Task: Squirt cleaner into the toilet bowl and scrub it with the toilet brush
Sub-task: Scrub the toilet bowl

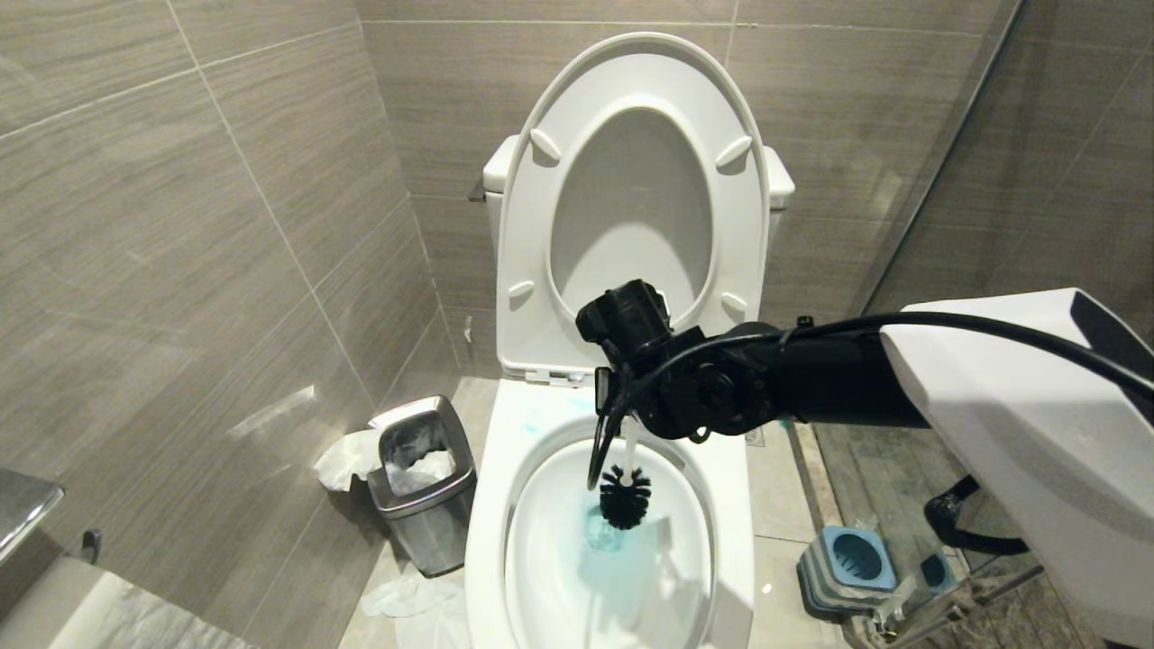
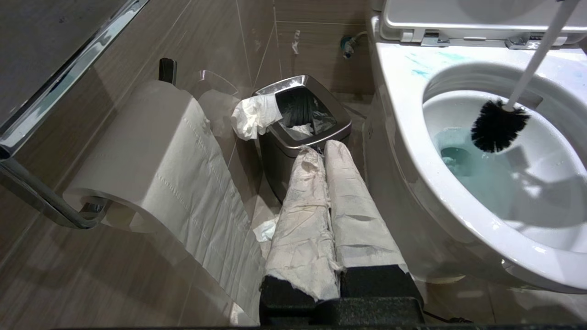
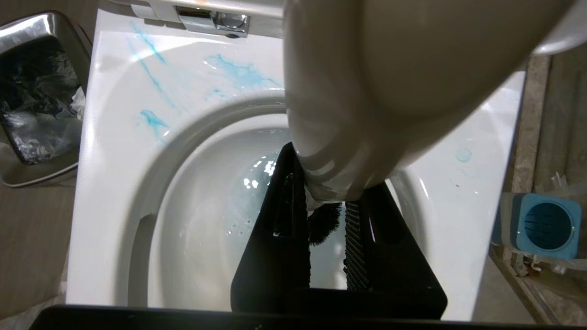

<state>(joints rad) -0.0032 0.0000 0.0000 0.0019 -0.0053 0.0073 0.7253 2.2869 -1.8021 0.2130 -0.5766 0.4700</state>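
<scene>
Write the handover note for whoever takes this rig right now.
Right gripper: shut on the toilet brush handle, bristle head inside the toilet bowl, over the water.
Left gripper: shut, empty, parked low beside the bowl, near the waste bin.
Cleaner: blue streaks on the back rim; water tinted blue.
Brush base: on the floor to the robot's right.
Done: cleaner squirted, brush in. Left: scrub the bowl.
</scene>
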